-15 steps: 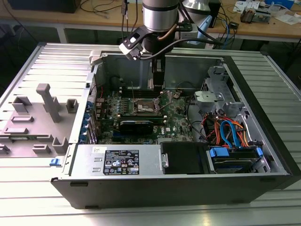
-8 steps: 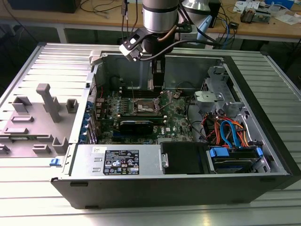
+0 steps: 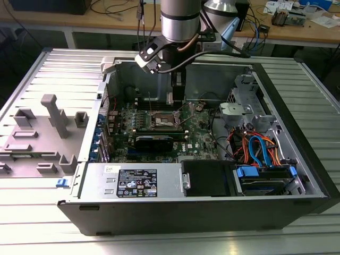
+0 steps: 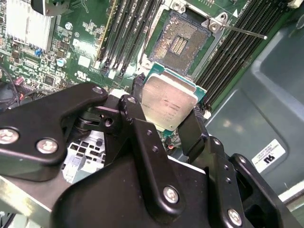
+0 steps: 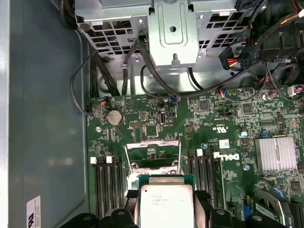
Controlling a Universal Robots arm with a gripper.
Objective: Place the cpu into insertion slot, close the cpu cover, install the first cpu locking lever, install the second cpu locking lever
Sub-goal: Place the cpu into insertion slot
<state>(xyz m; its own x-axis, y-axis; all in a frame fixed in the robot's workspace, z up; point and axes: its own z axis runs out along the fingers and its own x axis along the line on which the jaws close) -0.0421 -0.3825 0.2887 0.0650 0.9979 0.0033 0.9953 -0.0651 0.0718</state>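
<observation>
Exterior view: claw (image 3: 178,101) inside open computer case (image 3: 297,159), above insertion slot (image 3: 161,121) on motherboard (image 3: 199,139).
Second wrist view: claw clenched on cpu (image 4: 169,102) by opposite edges. Cpu not seated, slot uncovered.
First wrist view: cpu cover (image 5: 152,143) raised, just beyond held cpu.

A silvery-grey top and green edge are shown on the cpu (image 4: 168,102). The motherboard (image 5: 228,118) is coloured green, the end effector (image 4: 166,118) black, the insertion slot (image 4: 183,40) dark, silver-rimmed.

White logo (image 5: 228,156) on green motherboard (image 5: 199,124)
</observation>
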